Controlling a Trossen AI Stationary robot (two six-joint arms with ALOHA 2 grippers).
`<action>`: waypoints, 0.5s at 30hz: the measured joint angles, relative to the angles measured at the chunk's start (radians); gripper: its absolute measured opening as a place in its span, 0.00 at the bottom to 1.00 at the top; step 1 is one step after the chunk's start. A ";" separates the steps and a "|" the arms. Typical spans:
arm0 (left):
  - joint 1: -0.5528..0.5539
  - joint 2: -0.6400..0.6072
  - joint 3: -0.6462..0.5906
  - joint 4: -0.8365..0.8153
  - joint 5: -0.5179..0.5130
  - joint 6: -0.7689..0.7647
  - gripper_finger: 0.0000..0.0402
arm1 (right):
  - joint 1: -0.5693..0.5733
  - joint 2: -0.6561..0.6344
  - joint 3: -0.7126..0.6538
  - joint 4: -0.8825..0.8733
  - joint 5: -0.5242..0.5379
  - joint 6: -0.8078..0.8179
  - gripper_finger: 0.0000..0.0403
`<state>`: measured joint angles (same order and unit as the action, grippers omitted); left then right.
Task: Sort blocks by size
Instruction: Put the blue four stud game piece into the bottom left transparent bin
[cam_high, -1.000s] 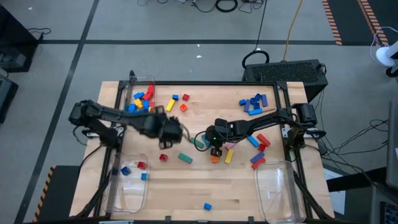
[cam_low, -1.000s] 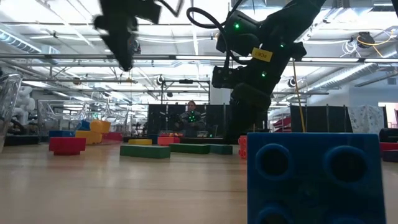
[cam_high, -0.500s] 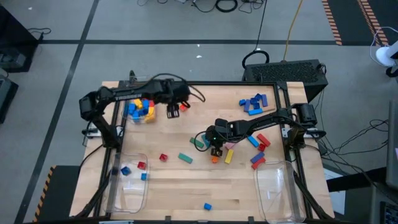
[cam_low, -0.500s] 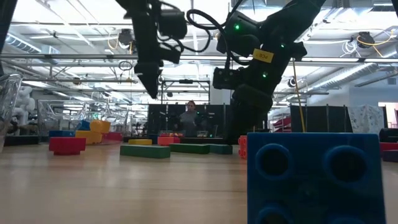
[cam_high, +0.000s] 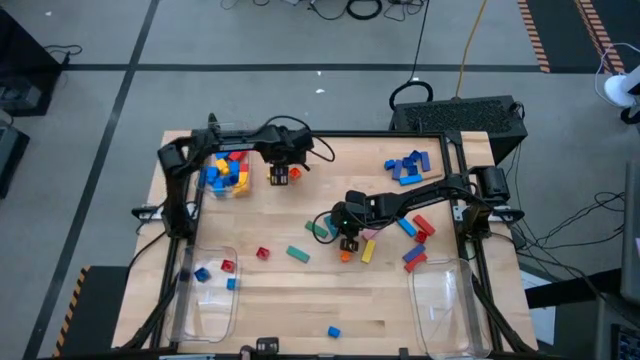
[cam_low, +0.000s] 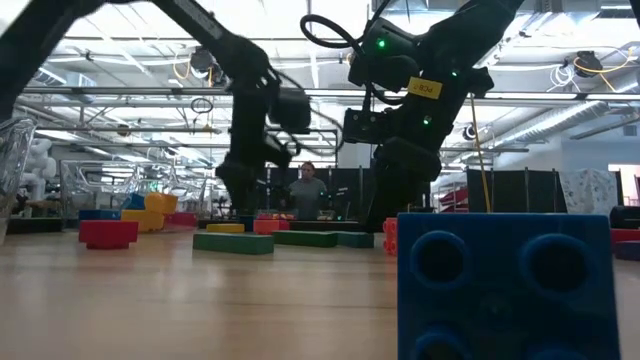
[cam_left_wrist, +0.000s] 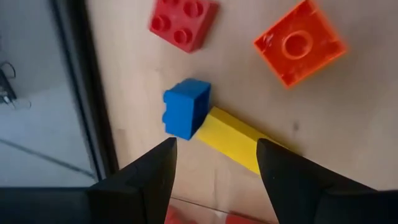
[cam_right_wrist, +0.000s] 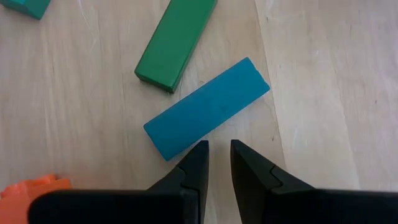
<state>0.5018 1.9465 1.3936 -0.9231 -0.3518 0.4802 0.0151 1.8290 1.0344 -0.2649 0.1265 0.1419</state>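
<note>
- Fingers first, from the high view: the left gripper (cam_high: 283, 172) hangs over the far left part of the bench (cam_high: 440, 310), beside the clear bin of mixed blocks (cam_high: 224, 172), with an orange brick (cam_high: 294, 174) just by it. The right gripper (cam_high: 345, 240) sits mid-bench over a cluster with a green bar (cam_high: 298, 254) and a yellow bar (cam_high: 367, 250) close by. More blue blocks (cam_high: 408, 166) lie at the far right, well apart from both arms.
- Low view: both arms reach down from above toward the bench, the left one farther back. A red brick (cam_low: 108, 233) and a long green bar (cam_low: 233, 242) lie on the wood, and a big blue brick (cam_low: 505, 285) fills the near right corner. I cannot tell either gripper's opening from here.
- Left wrist view: the left fingers (cam_left_wrist: 152, 173) stand wide apart and hold nothing. Between and just ahead of them lies a small blue cube (cam_left_wrist: 185, 116) touching the end of a yellow bar (cam_left_wrist: 236, 139), whose long axis runs slantwise across the gap. A red square brick (cam_left_wrist: 183, 22) and an upside-down orange brick (cam_left_wrist: 300, 42) lie farther ahead. The cube seems the likeliest pick, and it is this arm's to take.
- Right wrist view: the right fingers (cam_right_wrist: 194, 167) are nearly closed and empty. A teal bar (cam_right_wrist: 207, 107) lies just ahead of them, its long axis slanted, with a green bar (cam_right_wrist: 176, 44) beyond it, apart. Those fingers would have to widen before any grasp.
</note>
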 joint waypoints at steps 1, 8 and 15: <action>0.002 0.019 0.007 -0.002 -0.009 0.001 0.55 | 0.000 0.000 0.000 0.000 0.000 -0.003 0.13; 0.010 0.097 0.080 -0.004 -0.043 0.031 0.55 | 0.000 0.000 0.000 0.000 0.000 -0.009 0.13; 0.034 0.096 0.139 0.001 -0.031 0.083 0.55 | 0.000 0.000 0.000 0.000 0.000 -0.031 0.13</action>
<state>0.5355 2.0426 1.5323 -0.9225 -0.3833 0.5632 0.0151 1.8290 1.0344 -0.2653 0.1265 0.1114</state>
